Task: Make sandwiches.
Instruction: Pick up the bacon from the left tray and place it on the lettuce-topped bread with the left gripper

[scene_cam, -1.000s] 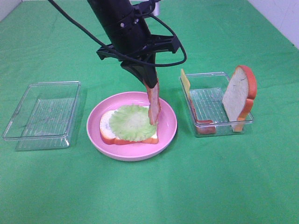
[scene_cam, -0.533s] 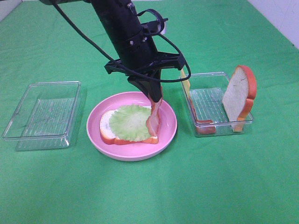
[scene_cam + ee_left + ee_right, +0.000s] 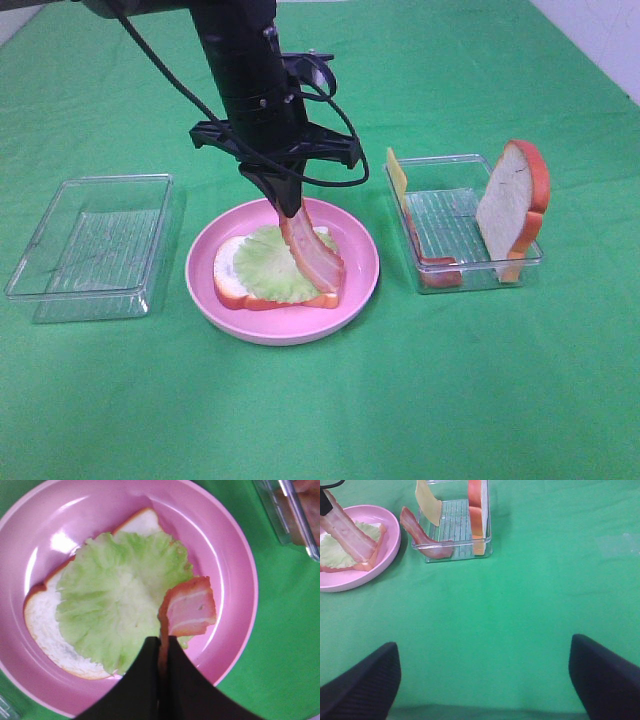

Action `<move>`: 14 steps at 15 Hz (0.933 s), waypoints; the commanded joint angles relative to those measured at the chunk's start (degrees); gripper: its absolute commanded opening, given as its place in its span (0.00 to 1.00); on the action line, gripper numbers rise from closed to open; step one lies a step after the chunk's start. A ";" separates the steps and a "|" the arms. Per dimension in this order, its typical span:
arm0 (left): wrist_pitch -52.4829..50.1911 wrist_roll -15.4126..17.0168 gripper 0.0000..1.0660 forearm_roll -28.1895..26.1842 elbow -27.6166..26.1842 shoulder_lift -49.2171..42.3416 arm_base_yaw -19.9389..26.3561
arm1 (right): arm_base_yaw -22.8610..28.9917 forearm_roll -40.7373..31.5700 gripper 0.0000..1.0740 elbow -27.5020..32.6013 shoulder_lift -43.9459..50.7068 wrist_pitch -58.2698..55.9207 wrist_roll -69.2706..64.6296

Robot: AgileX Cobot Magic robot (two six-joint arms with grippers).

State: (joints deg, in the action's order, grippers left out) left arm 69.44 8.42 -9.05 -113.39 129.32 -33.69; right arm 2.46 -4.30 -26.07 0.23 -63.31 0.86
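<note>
A white bread slice (image 3: pixel 228 280) with orange-red crust lies on the round pink plate (image 3: pixel 362 262), with a pale green lettuce leaf (image 3: pixel 262 265) on top. My left gripper (image 3: pixel 287 207) is shut on the upper end of a pink-red bacon strip (image 3: pixel 314 256), which slants down onto the lettuce's right side. In the left wrist view the fingertips (image 3: pixel 150 672) pinch the bacon (image 3: pixel 191 608) above the lettuce (image 3: pixel 117 595). A second bread slice (image 3: pixel 513 205), a yellow cheese slice (image 3: pixel 397 176) and another bacon strip (image 3: pixel 440 272) stand in the right tray (image 3: pixel 445 215). My right gripper (image 3: pixel 485 680) is open and empty over bare cloth.
An empty clear ribbed tray (image 3: pixel 95 240) sits left of the plate. A green cloth (image 3: pixel 400 400) covers the table. The left arm and its cable (image 3: pixel 250 90) rise over the plate's back. The right wrist view shows the right tray (image 3: pixel 455 527) and plate (image 3: pixel 375 555) far ahead.
My left gripper has moved left over the plate with the bacon. The strip hung nearly upright before and now slants, its lower end resting on the lettuce and bread.
</note>
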 commanded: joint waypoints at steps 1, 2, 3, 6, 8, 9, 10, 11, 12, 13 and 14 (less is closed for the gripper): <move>3.15 1.78 0.00 0.97 0.00 0.52 -0.34 | -0.29 -0.06 0.81 0.17 1.78 0.23 0.69; 3.95 1.78 0.00 0.97 0.00 0.80 -0.34 | -0.29 -0.06 0.81 0.17 1.78 0.23 0.69; 4.13 1.78 0.00 0.97 0.00 1.09 -0.34 | -0.29 -0.06 0.81 0.17 1.78 0.23 0.69; 3.95 1.78 0.00 1.38 0.00 1.78 -0.34 | -0.29 -0.06 0.81 0.17 1.78 0.23 0.69; 3.44 1.55 0.00 1.83 0.00 1.83 -0.34 | -0.29 -0.06 0.81 0.17 1.78 0.23 0.69; 3.72 1.55 0.03 2.41 0.00 1.83 -0.34 | -0.29 -0.06 0.81 0.17 1.78 0.23 0.69; 3.95 1.55 0.09 3.09 0.00 1.83 -0.34 | -0.29 -0.06 0.81 0.17 1.78 0.23 0.69; 3.95 1.55 0.16 3.09 0.00 1.83 -0.34 | -0.29 -0.06 0.81 0.17 1.78 0.23 0.69; 3.95 1.55 0.24 3.09 0.00 1.83 -0.34 | -0.29 -0.06 0.81 0.17 1.78 0.23 0.69; 3.95 1.55 0.29 3.09 0.00 1.83 -0.34 | -0.29 -0.06 0.81 0.17 1.78 0.23 0.69; 3.95 1.55 0.39 3.21 0.00 1.83 -0.34 | -0.29 -0.06 0.81 0.17 1.78 0.23 0.69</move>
State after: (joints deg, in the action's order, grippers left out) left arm 69.79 9.74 -6.07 -113.39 130.69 -33.69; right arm 2.46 -4.30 -26.07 0.23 -63.31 0.86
